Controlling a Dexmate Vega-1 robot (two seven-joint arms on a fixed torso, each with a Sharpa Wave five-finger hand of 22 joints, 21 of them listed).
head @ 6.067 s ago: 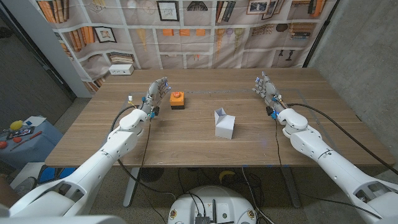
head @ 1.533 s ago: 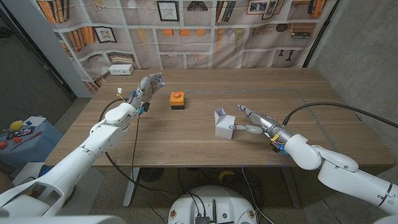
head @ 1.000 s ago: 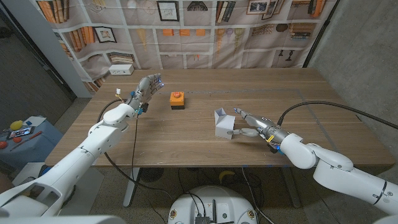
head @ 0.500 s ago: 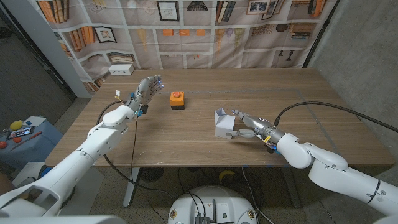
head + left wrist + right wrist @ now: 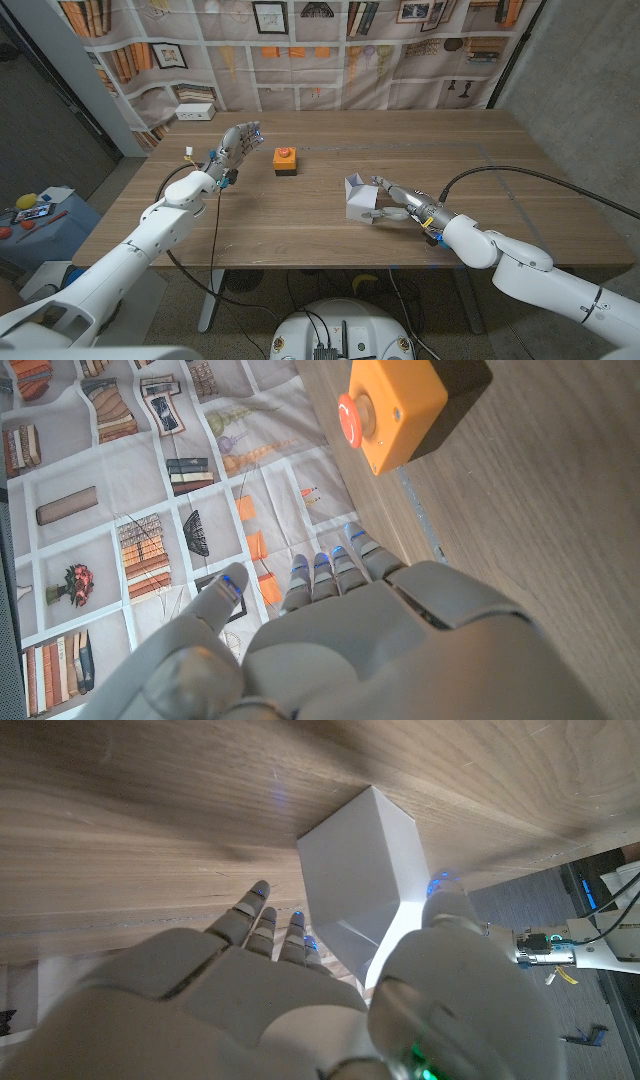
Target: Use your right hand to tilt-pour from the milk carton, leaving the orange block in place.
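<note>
Right hand (image 5: 398, 209) sits at the milk carton's (image 5: 359, 198) right side, fingers apart and bracketing it. Right wrist view shows the thumb (image 5: 455, 935) on one face and the other fingers (image 5: 262, 920) along the neighbouring face, carton (image 5: 365, 870) between them. Looks like touching or about to touch, but a firm clamp isn't visible, so I can't tell if it is grasping yet. Carton stands upright near mid-table, white, top flaps open, base flat on the wooden table (image 5: 500, 160).

Left hand (image 5: 238, 146) is raised over the far-left part of the table, fingers spread, holding nothing. Orange block (image 5: 286, 160) with its red button lies just beside that hand, apart from it, and well apart from the carton. Left wrist view has the same block (image 5: 400, 410) beyond the fingertips, no contact.

Step in hand, as I judge: closing the grasp on the carton, pour not yet started. Next move calls for squeezing thumb and fingers onto opposite faces, then lifting slightly and rolling the wrist to tip the open top. Tip away from the block so it stays put.
</note>
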